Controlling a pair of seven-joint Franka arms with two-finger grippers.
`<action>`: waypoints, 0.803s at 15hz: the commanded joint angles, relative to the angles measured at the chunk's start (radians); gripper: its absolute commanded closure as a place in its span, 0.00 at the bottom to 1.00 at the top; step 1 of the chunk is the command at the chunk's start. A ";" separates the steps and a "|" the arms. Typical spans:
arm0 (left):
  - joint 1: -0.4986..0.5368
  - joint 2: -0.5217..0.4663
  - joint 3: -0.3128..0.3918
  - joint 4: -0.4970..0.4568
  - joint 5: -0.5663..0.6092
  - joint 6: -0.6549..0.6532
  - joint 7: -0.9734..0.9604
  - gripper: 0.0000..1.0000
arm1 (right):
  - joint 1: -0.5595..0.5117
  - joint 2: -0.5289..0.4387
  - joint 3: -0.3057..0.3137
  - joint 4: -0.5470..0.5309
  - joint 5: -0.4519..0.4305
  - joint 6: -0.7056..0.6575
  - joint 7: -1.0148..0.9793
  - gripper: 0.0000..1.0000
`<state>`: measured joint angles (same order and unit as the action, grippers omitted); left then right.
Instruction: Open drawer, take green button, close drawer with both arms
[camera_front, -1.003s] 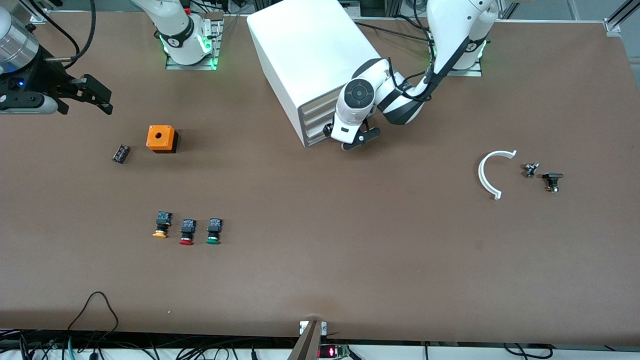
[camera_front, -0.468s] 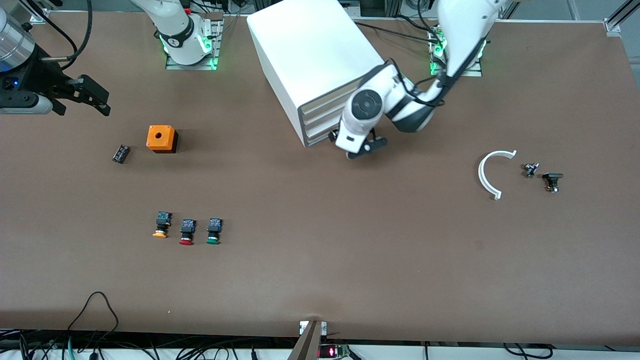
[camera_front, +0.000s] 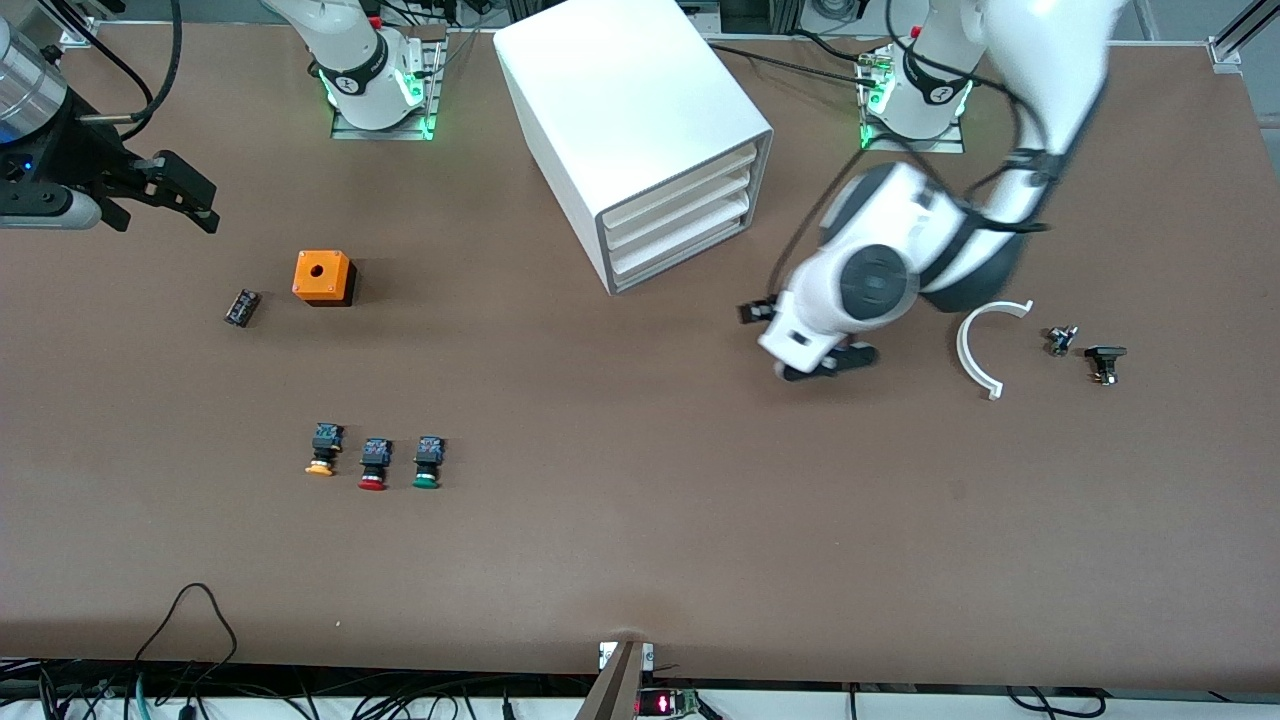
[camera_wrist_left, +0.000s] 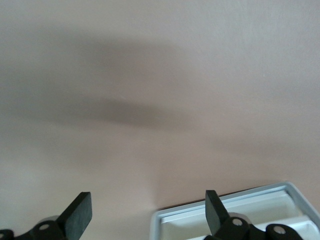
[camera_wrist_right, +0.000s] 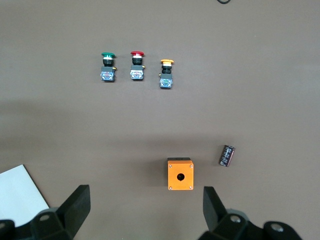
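Note:
The white cabinet (camera_front: 630, 110) stands at the table's back middle. Its bottom drawer (camera_front: 684, 249) sits flush and shut, like the two above it. The green-capped button (camera_front: 427, 464) lies on the table nearer the front camera, beside a red-capped one; it also shows in the right wrist view (camera_wrist_right: 107, 67). My left gripper (camera_front: 802, 343) is open and empty, well above bare table between the cabinet and a white arc. In the left wrist view the gripper (camera_wrist_left: 146, 212) is open, with the cabinet's grey rim (camera_wrist_left: 225, 204) past one finger. My right gripper (camera_front: 185, 190) is open and empty, high over the right arm's end; it shows open in the right wrist view (camera_wrist_right: 145, 205).
A red-capped button (camera_front: 373, 466) and an orange-capped button (camera_front: 320, 452) lie beside the green one. An orange box (camera_front: 323, 277) and a small black cylinder (camera_front: 241, 307) lie toward the right arm's end. A white arc (camera_front: 983, 346) and two small parts (camera_front: 1062, 339) (camera_front: 1104, 362) lie toward the left arm's end.
My left gripper has swung away from the drawer fronts toward the left arm's end and nearer the front camera. The drawers stay shut. The right arm has barely moved.

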<state>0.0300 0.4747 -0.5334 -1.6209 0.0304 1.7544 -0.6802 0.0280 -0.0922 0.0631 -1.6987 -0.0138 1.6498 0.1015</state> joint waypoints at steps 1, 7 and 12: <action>0.060 -0.014 -0.007 0.104 0.029 -0.139 0.169 0.00 | -0.010 0.015 0.008 0.031 -0.005 -0.010 -0.005 0.00; 0.049 -0.163 0.192 0.092 0.017 -0.185 0.583 0.00 | -0.007 0.015 0.009 0.037 -0.003 -0.013 0.000 0.00; 0.031 -0.344 0.332 -0.002 -0.012 -0.177 0.742 0.00 | -0.005 0.015 0.011 0.037 -0.003 -0.015 0.014 0.00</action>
<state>0.0764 0.2479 -0.2457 -1.5294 0.0379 1.5672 0.0113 0.0282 -0.0873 0.0642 -1.6870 -0.0138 1.6497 0.1016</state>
